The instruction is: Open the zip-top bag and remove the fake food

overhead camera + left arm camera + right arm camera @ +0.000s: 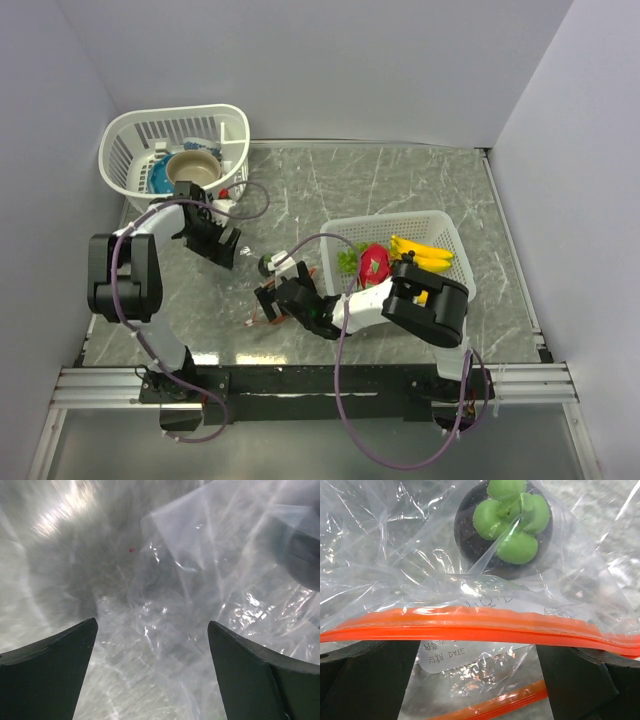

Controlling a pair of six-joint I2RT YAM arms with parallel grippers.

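Low over the zip-top bag (485, 625), left tool (152, 675) and right tool (477, 680) gape wide

One clear bag (380, 570). One dark round fruit (502, 527). Two white baskets (230, 120) (452, 232). One yellow banana bunch (425, 252), one red fruit (376, 265), one green bunch (347, 260). One tan bowl (193, 167). Two pincers (226, 256) (266, 302).

tan bowl (193, 167) inside far-left white basket (190, 127)
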